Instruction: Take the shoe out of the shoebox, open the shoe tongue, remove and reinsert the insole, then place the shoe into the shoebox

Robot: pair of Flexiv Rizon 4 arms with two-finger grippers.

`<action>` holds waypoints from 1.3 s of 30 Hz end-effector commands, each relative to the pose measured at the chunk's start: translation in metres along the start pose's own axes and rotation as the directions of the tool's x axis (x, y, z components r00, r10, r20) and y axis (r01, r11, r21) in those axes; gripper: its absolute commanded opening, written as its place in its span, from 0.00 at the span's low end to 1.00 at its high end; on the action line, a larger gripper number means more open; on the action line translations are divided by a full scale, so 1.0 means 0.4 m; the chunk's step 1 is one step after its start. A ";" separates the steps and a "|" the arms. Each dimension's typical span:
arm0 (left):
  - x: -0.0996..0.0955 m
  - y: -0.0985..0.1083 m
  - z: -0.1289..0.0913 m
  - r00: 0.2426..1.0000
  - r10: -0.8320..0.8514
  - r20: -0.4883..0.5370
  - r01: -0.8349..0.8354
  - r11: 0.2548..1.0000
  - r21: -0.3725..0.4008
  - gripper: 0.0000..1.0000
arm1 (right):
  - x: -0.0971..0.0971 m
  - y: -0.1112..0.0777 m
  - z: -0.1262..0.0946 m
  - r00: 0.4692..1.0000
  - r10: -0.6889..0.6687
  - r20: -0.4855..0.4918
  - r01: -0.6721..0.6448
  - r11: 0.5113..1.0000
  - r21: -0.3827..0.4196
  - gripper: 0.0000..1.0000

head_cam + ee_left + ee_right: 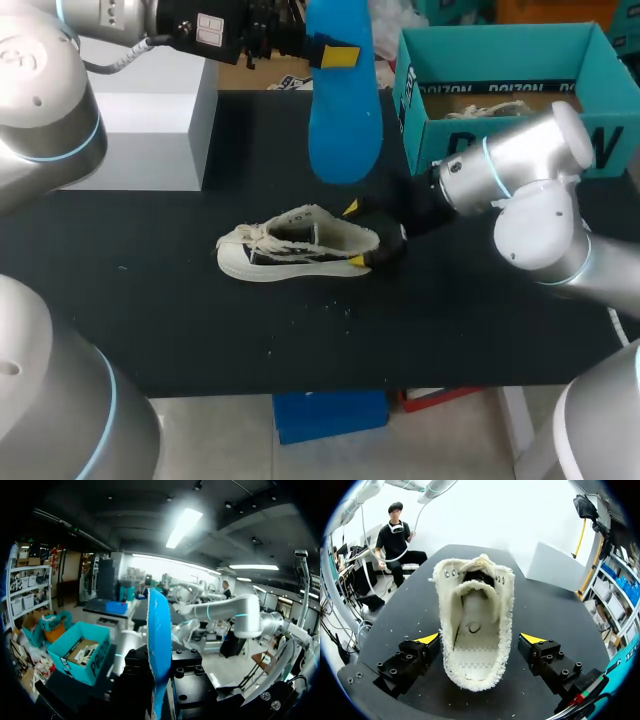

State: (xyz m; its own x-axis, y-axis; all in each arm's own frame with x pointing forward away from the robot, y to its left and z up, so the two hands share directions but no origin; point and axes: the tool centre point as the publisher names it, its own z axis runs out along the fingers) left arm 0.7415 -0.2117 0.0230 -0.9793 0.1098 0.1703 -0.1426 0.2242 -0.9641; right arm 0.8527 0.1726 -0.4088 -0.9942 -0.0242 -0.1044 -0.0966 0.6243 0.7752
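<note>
A cream fleece-lined shoe lies on the black table, toe to the left. My right gripper stands open at its heel, one yellow-tipped finger on each side, not touching. In the right wrist view the shoe sits between the fingers with its tongue pulled forward and the inside bare. My left gripper is high above the table's back edge, shut on a blue insole that hangs down. The insole stands edge-on between the left fingers. The teal shoebox stands at the back right.
A grey block stands at the back left of the table. Another shoe lies inside the shoebox. In the left wrist view the shoebox shows far below, beside the gripper.
</note>
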 end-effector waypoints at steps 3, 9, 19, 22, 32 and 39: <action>0.000 0.002 0.003 1.000 0.002 0.002 -0.002 1.000 0.002 0.00 | 0.003 -0.022 0.010 1.000 0.014 0.002 -0.013 0.993 -0.116 1.00; 0.000 0.002 0.003 1.000 0.002 0.002 -0.002 1.000 0.002 0.00 | 0.006 -0.033 0.011 1.000 0.029 -0.007 -0.030 0.991 -0.129 1.00; 0.000 0.002 0.003 1.000 0.002 0.002 -0.002 1.000 0.002 0.00 | 0.018 -0.050 0.013 0.999 0.048 -0.022 -0.051 0.990 -0.131 1.00; 0.000 0.002 0.003 1.000 0.002 0.002 -0.002 1.000 0.002 0.00 | 0.020 -0.053 0.010 0.998 0.052 -0.026 -0.054 0.991 -0.122 1.00; 0.000 0.002 0.003 1.000 0.002 0.002 -0.002 1.000 0.002 0.00 | -0.023 -0.031 -0.084 0.999 0.005 -0.051 -0.001 0.997 0.081 1.00; 0.000 0.002 0.003 1.000 0.002 0.002 -0.002 1.000 0.002 0.00 | -0.067 0.000 -0.129 0.998 -0.026 -0.060 0.041 0.963 0.265 1.00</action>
State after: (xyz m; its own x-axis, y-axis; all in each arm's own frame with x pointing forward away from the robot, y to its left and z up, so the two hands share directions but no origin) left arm 0.7415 -0.2117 0.0230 -0.9792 0.1098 0.1703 -0.1426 0.2242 -0.9641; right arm 0.8717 0.1319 -0.3879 -0.9920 -0.0697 -0.1049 -0.1237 0.6962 0.7071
